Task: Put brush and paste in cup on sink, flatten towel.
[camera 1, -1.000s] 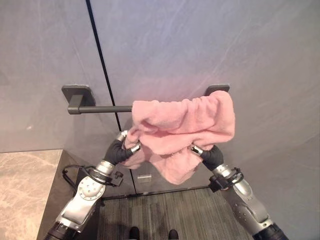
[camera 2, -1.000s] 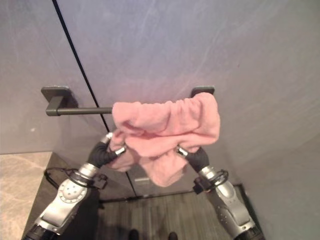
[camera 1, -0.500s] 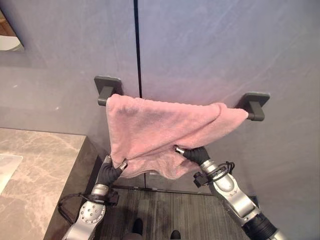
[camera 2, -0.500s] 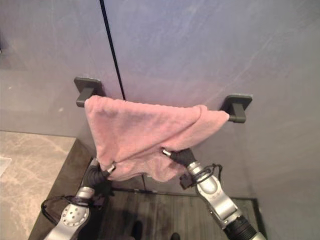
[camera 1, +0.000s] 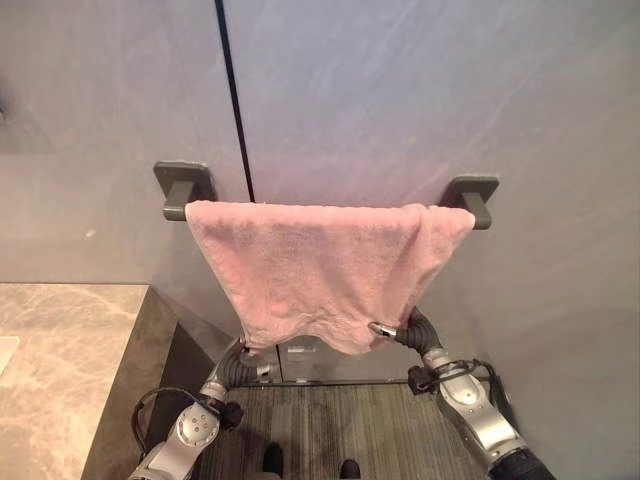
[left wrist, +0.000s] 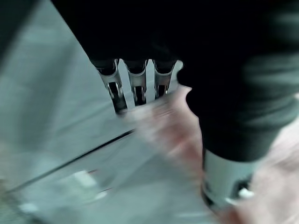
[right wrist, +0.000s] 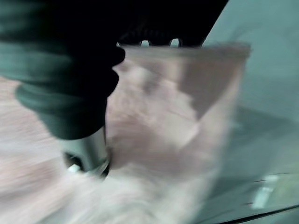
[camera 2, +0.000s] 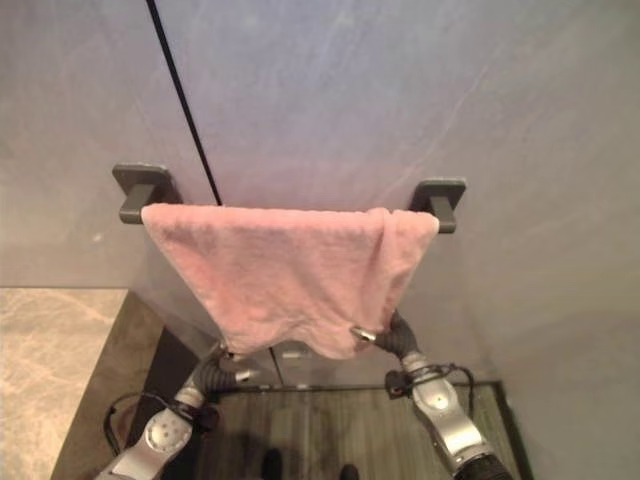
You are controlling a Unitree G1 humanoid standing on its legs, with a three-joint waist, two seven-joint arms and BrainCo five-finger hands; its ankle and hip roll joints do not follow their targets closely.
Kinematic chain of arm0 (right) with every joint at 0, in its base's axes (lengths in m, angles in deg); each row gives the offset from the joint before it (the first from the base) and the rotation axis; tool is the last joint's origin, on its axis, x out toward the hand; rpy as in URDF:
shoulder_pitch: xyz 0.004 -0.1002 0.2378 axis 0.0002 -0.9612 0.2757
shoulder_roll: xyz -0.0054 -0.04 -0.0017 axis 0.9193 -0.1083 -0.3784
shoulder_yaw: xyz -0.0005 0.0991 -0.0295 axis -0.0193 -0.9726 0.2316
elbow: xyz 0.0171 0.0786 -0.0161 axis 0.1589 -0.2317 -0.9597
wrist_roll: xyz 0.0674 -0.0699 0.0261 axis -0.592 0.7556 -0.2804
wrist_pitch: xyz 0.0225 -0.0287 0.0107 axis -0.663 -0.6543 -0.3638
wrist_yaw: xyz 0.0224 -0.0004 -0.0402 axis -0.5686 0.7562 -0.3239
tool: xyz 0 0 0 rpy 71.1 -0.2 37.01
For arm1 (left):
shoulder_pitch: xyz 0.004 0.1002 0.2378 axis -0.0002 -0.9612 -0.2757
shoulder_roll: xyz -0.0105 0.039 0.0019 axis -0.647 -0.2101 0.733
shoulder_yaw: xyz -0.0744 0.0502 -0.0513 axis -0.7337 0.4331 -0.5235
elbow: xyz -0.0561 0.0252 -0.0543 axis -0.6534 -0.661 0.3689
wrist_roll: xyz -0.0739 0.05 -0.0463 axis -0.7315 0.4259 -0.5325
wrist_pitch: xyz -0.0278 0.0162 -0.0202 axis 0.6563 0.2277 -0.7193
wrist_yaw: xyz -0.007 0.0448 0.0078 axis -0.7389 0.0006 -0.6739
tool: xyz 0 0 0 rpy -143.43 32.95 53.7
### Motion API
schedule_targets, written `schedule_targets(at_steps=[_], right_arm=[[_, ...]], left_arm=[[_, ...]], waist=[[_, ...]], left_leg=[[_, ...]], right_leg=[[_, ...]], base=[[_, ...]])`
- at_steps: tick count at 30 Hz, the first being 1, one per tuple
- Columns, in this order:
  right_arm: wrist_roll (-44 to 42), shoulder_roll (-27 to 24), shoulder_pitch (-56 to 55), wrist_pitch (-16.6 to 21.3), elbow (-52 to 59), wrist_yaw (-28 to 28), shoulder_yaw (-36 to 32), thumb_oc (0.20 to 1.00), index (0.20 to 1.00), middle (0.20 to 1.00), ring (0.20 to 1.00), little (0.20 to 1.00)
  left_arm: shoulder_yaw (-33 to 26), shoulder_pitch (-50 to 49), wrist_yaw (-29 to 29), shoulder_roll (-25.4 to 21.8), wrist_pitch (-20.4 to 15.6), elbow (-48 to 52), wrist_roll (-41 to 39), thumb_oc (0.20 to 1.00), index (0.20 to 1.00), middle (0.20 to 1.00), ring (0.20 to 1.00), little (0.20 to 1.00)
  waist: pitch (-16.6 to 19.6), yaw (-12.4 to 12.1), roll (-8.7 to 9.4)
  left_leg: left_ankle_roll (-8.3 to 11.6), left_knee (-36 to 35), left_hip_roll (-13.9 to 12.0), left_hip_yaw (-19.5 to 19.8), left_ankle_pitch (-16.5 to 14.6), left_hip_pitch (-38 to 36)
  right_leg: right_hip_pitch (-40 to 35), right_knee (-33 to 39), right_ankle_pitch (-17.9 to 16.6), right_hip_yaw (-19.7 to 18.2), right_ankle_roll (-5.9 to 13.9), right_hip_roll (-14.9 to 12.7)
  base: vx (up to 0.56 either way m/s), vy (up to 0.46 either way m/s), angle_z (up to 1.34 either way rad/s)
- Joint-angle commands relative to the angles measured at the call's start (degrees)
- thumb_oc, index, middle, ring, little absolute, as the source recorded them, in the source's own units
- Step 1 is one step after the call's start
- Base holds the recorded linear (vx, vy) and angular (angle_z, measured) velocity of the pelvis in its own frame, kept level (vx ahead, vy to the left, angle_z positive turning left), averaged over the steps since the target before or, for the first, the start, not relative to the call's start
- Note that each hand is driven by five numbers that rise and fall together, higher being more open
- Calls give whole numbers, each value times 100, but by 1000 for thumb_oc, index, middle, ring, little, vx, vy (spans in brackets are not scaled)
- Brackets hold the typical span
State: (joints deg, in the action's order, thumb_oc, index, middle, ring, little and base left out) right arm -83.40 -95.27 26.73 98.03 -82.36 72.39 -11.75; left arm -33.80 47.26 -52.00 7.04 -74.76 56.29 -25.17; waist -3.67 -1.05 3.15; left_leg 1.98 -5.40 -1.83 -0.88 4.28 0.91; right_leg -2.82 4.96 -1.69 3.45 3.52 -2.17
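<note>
1. Since the earlier frame: pink towel [camera 1: 325, 265] spread wider along the bar [camera 1: 176, 212], hem lower; camera also shifted.
2. Left eye view: towel centre frame; left hand [camera 1: 243, 362] lower left, under hem, grip hard to tell; right hand [camera 1: 402, 331] lower right, letting go of hem. Counter [camera 1: 60, 350] at lower left.
3. Right eye view: same; right corner folded.
4. Wrist views: towel against fingers [left wrist: 136, 84]. Flattening step; next, let go and withdraw both hands. Nothing blocking.

Dark rail brackets [camera 1: 181, 186] and [camera 1: 471, 194] fixed to grey wall [camera 1: 400, 90]; black vertical seam [camera 1: 233, 90] runs down wall. Marble counter [camera 1: 50, 360] at lower left. Dark ribbed floor mat [camera 1: 330, 430] below
</note>
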Motion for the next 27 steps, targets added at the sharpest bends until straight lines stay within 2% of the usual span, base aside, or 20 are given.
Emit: schedule_targets(at_steps=[1,5,6,7,8,11,15,17,19,24,27], right_arm=[[161,220,153,-332,-1107,82,25,1000,1000,1000,1000,1000],[969,469,457,-583,-3225,194,105,1000,1000,1000,1000,1000],[972,472,472,-572,-3244,196,103,1000,1000,1000,1000,1000],[1300,524,543,-689,-3933,207,97,1000,1000,1000,1000,1000],[1301,524,554,-683,-3943,207,95,1000,1000,1000,1000,1000],[1532,519,359,-901,-4727,39,-189,1000,1000,1000,1000,1000],[1470,421,218,-870,-4749,5,-330,1000,1000,1000,1000,1000],[761,452,34,-781,-4626,-129,-725,1000,1000,1000,1000,1000],[636,472,35,-768,-4687,-179,-814,1000,1000,1000,1000,1000],[968,483,78,-758,-4543,-273,-506,1000,1000,1000,1000,1000],[835,500,58,-782,-4629,-210,-609,1000,1000,1000,1000,1000]], left_arm=[[275,334,-151,225,545,-933,922,1000,1000,1000,1000,1000],[380,827,78,746,663,-2810,1116,1000,1000,1000,1000,1000],[381,842,89,757,653,-2832,1117,1000,1000,1000,1000,1000],[272,1023,196,936,741,-3500,1013,1000,1000,1000,1000,1000],[271,1035,203,945,733,-3516,1013,1000,1000,1000,1000,1000],[-187,1026,26,1140,768,-4212,498,1000,1000,1000,1000,1000],[-226,981,-39,1154,748,-4277,448,1000,1000,1000,1000,1000],[-456,858,-124,1199,724,-4339,126,1000,1000,1000,1000,1000],[-494,834,-145,1231,730,-4377,69,1000,1000,1000,1000,1000],[-447,782,-232,1239,725,-4391,74,1000,1000,1000,1000,1000],[-455,758,-216,1241,739,-4420,54,1000,1000,1000,1000,1000]], waist=[[224,-8,2],[255,49,-70],[248,46,-73],[265,73,-100],[257,72,-103],[297,132,-147],[310,178,-162],[327,224,-160],[328,225,-163],[360,189,-118],[380,180,-101]], left_leg=[[197,40,-154,-365,-161,-127],[213,40,-172,-443,-185,-177],[213,40,-173,-445,-187,-179],[223,40,-183,-460,-187,-179],[223,40,-184,-461,-188,-182],[233,40,-204,-525,-205,-215],[238,40,-226,-537,-221,-251],[242,40,-228,-547,-224,-275],[245,40,-231,-553,-223,-278],[257,40,-247,-532,-213,-255],[257,40,-251,-508,-206,-236]], right_leg=[[139,-147,-106,-295,407,-280],[132,-111,-134,-362,397,-272],[131,-110,-134,-363,397,-271],[134,-78,-159,-388,391,-271],[131,-76,-160,-389,391,-270],[129,-46,-173,-443,380,-270],[102,-40,-166,-454,370,-266],[82,-27,-168,-478,364,-246],[73,-22,-167,-485,361,-241],[75,4,-172,-479,347,-225],[76,4,-165,-470,343,-218]], base=[[-35,18,-5],[-19,21,-18],[-25,21,-12],[-22,10,-6],[-26,17,-4],[10,21,-12],[18,6,-10],[10,2,-2],[7,-1,-2],[10,-10,-5],[0,0,0]])
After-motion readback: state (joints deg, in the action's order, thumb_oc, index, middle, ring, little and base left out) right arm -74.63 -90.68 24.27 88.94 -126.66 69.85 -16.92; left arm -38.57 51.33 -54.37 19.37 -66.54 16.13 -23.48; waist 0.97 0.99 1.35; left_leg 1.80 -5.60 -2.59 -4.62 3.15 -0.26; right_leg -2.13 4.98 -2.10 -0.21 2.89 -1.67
